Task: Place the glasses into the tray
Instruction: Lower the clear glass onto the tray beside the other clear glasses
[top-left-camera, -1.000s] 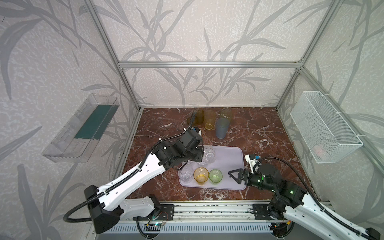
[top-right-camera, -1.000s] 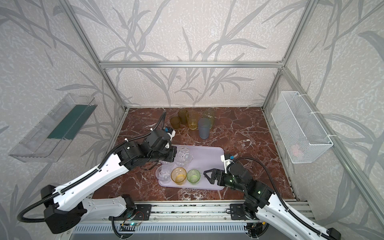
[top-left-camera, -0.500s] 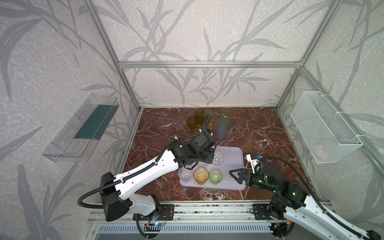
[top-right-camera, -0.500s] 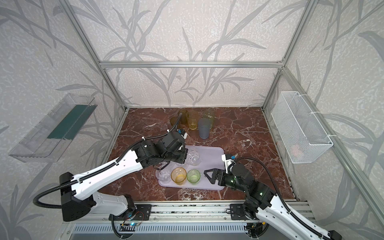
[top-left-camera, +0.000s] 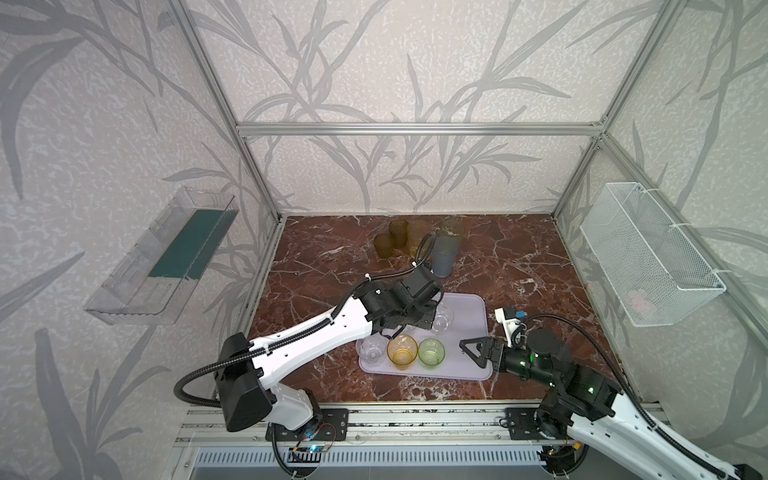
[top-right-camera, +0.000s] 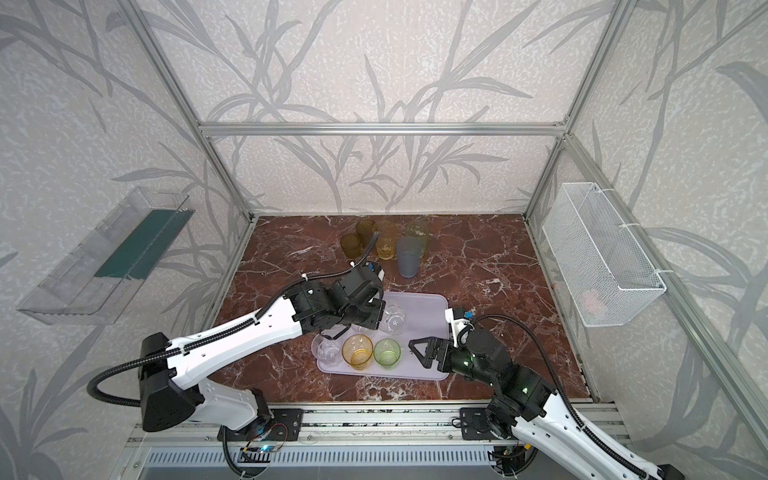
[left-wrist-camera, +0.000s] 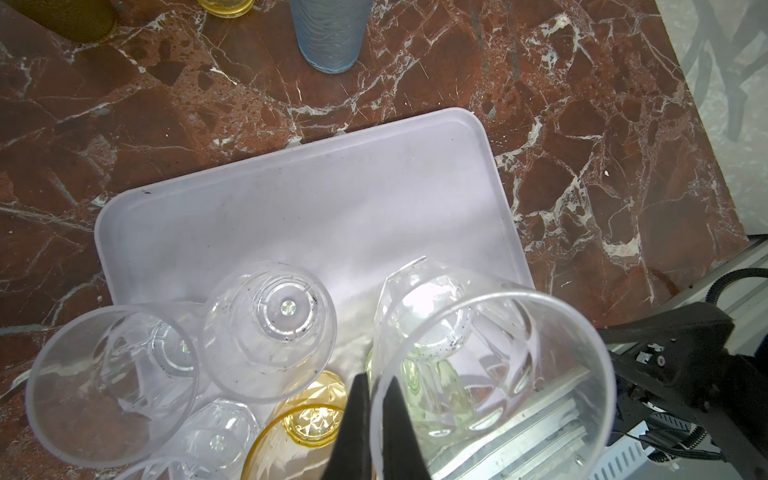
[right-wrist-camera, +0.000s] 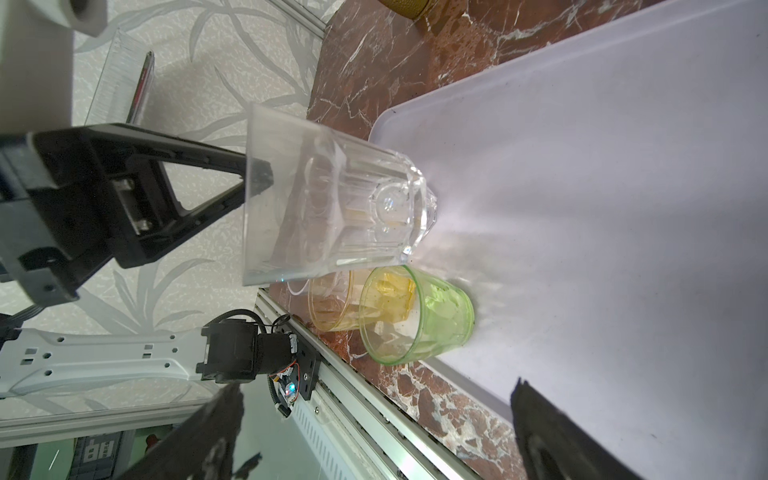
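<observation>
My left gripper (left-wrist-camera: 376, 384) is shut on the rim of a short clear faceted glass (left-wrist-camera: 478, 353), held tilted just over the lavender tray (top-left-camera: 469, 332) in its middle. In the right wrist view that glass (right-wrist-camera: 332, 216) has its base close to the tray floor (right-wrist-camera: 623, 208). In both top views a clear glass (top-left-camera: 371, 348), an amber glass (top-left-camera: 402, 351) and a green glass (top-left-camera: 431, 352) stand along the tray's front edge. Two more clear glasses (left-wrist-camera: 270, 328) (left-wrist-camera: 112, 374) show in the left wrist view. My right gripper (top-left-camera: 463, 347) is open and empty at the tray's front right corner.
At the back of the marble floor stand two olive-brown glasses (top-left-camera: 382, 245), a tall amber glass (top-left-camera: 417, 237), a tall green glass (top-left-camera: 452, 230) and a blue-grey glass (top-left-camera: 445, 255). A clear bin (top-left-camera: 166, 257) hangs on the left wall and a wire basket (top-left-camera: 648, 253) on the right wall.
The left arm has carried the clear glass to the right, from the tray's left part to over its middle. The right arm has not moved.
</observation>
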